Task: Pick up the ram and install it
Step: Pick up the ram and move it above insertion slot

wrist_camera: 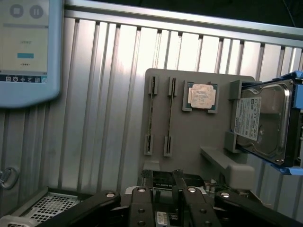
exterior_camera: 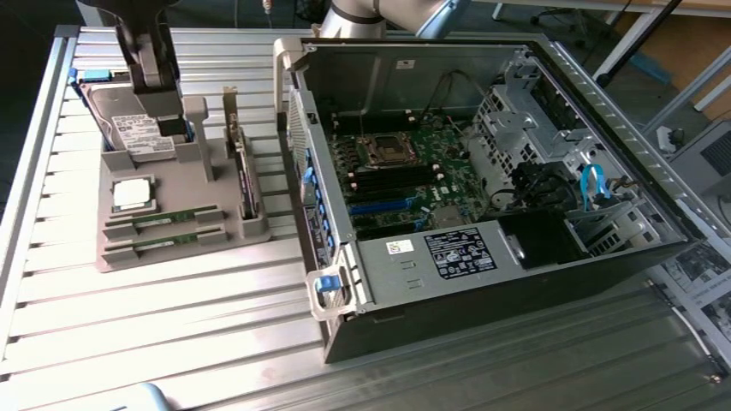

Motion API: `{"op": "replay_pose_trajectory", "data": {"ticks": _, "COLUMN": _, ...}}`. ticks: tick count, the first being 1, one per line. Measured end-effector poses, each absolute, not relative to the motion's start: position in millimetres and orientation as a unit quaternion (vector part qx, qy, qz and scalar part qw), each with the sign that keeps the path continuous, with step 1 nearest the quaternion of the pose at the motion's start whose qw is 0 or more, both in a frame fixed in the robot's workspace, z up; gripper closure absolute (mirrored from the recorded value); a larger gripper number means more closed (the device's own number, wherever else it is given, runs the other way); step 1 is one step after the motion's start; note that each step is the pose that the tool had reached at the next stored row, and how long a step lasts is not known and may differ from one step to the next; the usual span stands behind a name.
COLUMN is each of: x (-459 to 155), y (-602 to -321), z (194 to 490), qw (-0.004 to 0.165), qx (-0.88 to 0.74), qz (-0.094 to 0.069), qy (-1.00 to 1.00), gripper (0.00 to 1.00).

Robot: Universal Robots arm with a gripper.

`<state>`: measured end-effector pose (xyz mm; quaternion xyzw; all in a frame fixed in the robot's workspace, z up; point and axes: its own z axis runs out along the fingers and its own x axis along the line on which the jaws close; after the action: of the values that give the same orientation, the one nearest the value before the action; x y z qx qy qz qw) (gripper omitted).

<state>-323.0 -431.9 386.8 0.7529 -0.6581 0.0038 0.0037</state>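
Green ram (exterior_camera: 174, 219) lies lengthwise pointing toward the computer case (exterior_camera: 383, 257), hand (exterior_camera: 154, 84) released.

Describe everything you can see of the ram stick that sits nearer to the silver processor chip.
The ram stick is a thin, narrow green board with small dark parts along its face. It stands level on its long edge in a slot of the grey holder, whose raised brackets hold both its ends. Its twin stands parallel beside it, apart from it. The processor chip lies close by and does not touch it.
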Motion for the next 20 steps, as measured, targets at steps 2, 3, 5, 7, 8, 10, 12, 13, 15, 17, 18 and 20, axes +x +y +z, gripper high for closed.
{"op": "replay_pose_trajectory", "data": {"ticks": 2, "x": -323.3, "y": -431.9, "z": 386.1, "qw": 0.004, "qx": 0.753, "qz": 0.004, "qy": -0.658, "gripper": 0.7}}
{"op": "replay_pose_trajectory", "data": {"ticks": 3, "x": -323.6, "y": -431.9, "z": 385.7, "qw": 0.004, "qx": 0.753, "qz": 0.004, "qy": -0.658, "gripper": 0.7}}
{"op": "replay_pose_trajectory", "data": {"ticks": 5, "x": -323.9, "y": -431.9, "z": 385.0, "qw": 0.004, "qx": 0.753, "qz": 0.004, "qy": -0.658, "gripper": 0.7}}
{"op": "replay_pose_trajectory", "data": {"ticks": 7, "x": -324.0, "y": -431.9, "z": 384.2, "qw": 0.004, "qx": 0.753, "qz": 0.004, "qy": -0.658, "gripper": 0.7}}
{"op": "replay_pose_trajectory", "data": {"ticks": 8, "x": -324.0, "y": -431.9, "z": 383.7, "qw": 0.004, "qx": 0.753, "qz": 0.004, "qy": -0.658, "gripper": 0.7}}
{"op": "replay_pose_trajectory", "data": {"ticks": 10, "x": -324.1, "y": -431.9, "z": 382.8, "qw": 0.004, "qx": 0.753, "qz": 0.004, "qy": -0.658, "gripper": 0.7}}
{"op": "replay_pose_trajectory", "data": {"ticks": 12, "x": -324.1, "y": -431.9, "z": 381.8, "qw": 0.004, "qx": 0.753, "qz": 0.004, "qy": -0.658, "gripper": 0.7}}
{"op": "replay_pose_trajectory", "data": {"ticks": 13, "x": -324.1, "y": -431.9, "z": 381.3, "qw": 0.004, "qx": 0.753, "qz": 0.004, "qy": -0.658, "gripper": 0.7}}
{"op": "replay_pose_trajectory", "data": {"ticks": 15, "x": -324.1, "y": -431.9, "z": 380.3, "qw": 0.004, "qx": 0.753, "qz": 0.004, "qy": -0.658, "gripper": 0.7}}
{"op": "replay_pose_trajectory", "data": {"ticks": 17, "x": -324.1, "y": -431.9, "z": 379.3, "qw": 0.004, "qx": 0.753, "qz": 0.004, "qy": -0.658, "gripper": 0.7}}
{"op": "replay_pose_trajectory", "data": {"ticks": 18, "x": -324.1, "y": -431.9, "z": 378.8, "qw": 0.004, "qx": 0.753, "qz": 0.004, "qy": -0.658, "gripper": 0.7}}
{"op": "replay_pose_trajectory", "data": {"ticks": 20, "x": -324.1, "y": -431.9, "z": 377.8, "qw": 0.004, "qx": 0.753, "qz": 0.004, "qy": -0.658, "gripper": 0.7}}
